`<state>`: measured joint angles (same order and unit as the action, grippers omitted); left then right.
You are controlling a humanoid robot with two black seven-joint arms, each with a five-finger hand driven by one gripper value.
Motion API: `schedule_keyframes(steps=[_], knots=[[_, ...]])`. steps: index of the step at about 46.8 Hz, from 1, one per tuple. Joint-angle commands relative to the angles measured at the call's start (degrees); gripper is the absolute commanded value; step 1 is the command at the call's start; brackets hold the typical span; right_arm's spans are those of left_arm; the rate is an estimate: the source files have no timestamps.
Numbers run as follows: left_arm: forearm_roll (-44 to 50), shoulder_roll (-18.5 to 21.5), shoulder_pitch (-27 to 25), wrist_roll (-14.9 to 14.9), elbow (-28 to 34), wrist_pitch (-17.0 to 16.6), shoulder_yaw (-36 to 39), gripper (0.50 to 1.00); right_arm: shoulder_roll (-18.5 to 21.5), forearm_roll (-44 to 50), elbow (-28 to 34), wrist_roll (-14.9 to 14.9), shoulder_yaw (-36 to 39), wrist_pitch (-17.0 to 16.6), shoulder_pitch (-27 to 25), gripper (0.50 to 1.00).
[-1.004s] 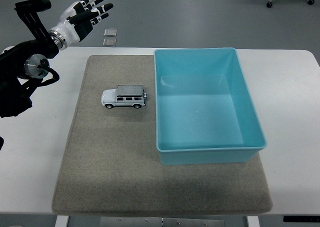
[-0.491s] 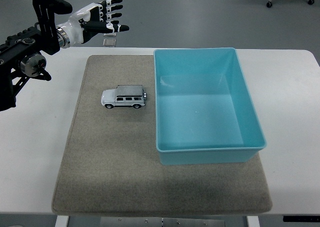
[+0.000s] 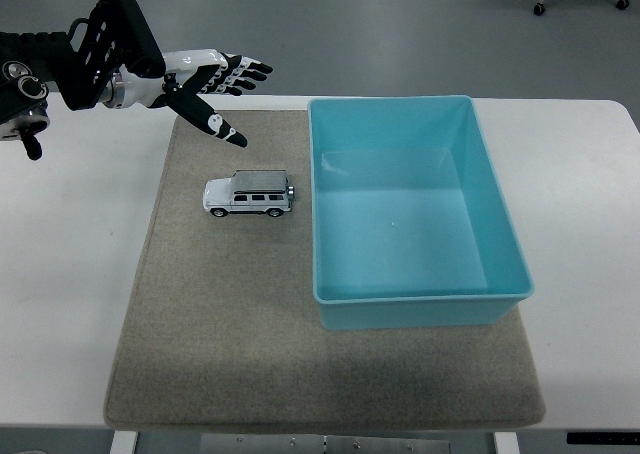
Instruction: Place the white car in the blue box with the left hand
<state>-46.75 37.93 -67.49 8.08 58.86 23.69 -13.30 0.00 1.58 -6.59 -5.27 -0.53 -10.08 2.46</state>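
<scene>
Fingers (image 3: 240, 71) spread wide, holding nothing; black-and-white left hand (image 3: 205, 82) hovers above the grey felt mat's (image 3: 220, 324) far edge. Small white toy car (image 3: 248, 194) sits on the mat, just beside the empty light-blue plastic box (image 3: 415, 304).

Floor (image 3: 400, 24): grey, smooth, faint sheen, fills the top of the head view.
Table (image 3: 590, 204): white, flat top, near edge at bottom.
Mat (image 3: 200, 354): grey-beige felt, covers most of the table's middle.
Caster wheels (image 3: 540, 8): top right on the floor, with a white furniture leg above.
Light: even, soft, no hard shadows.
</scene>
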Motion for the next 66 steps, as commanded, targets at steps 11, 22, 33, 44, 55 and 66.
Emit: schedule_keyframes(steps=[11,22,33,44,55,66], knots=[[-16.7,1.36,0.35,0.27,4.06,0.74,-0.41,0.996,0.0,0.0,0.0,0.0,0.0,-0.03,0.0,0.936],[-23.74,0.83,0.78,0.88,5.64,1.27,-0.49,0.996,0.0,0.0,0.0,0.0,0.0,-0.03,0.0,0.936],[-23.65,0.39,0.96,0.79,6.0,3.99,-0.06,0.996,0.0,0.0,0.0,0.0,0.0,-0.03,-0.08,0.936],[-23.48,-2.24,1.22,0.62,5.21,3.12,0.03,0.996,0.0,0.0,0.0,0.0,0.0,0.06,0.0,0.936],[-24.44,-5.32,2.19,0.18,3.8,2.5,0.21,0.996,0.0,0.0,0.0,0.0,0.0,0.06,0.0,0.936],[-32.17,-6.73,2.37,-0.26,3.45,1.62,0.03,0.996,0.0,0.0,0.0,0.0,0.0,-0.03,0.0,0.936]])
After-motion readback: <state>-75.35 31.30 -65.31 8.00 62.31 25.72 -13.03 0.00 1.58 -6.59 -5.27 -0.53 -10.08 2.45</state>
